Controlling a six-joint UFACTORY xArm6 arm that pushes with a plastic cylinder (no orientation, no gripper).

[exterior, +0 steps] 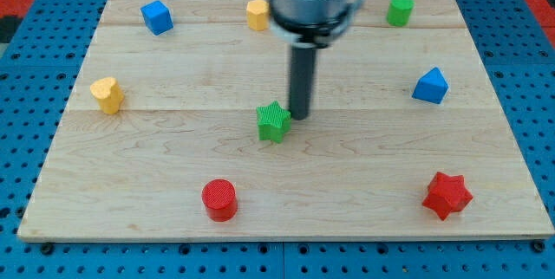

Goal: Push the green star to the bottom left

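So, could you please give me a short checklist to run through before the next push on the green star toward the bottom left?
1. My tip sits at the green star, on its upper-right side: ok.
2. Tip actually touching the star: cannot tell, they look adjacent.
3. Push line points toward the board's bottom-left corner: ok, since the tip is on the opposite side.
4. Red cylinder out of the path: not ok, it lies below-left of the star, close to the line.
5. Yellow block clear of the path: ok, it is well above the line at the view's left.
6. Star already in the bottom left: not ok, it is near the middle.
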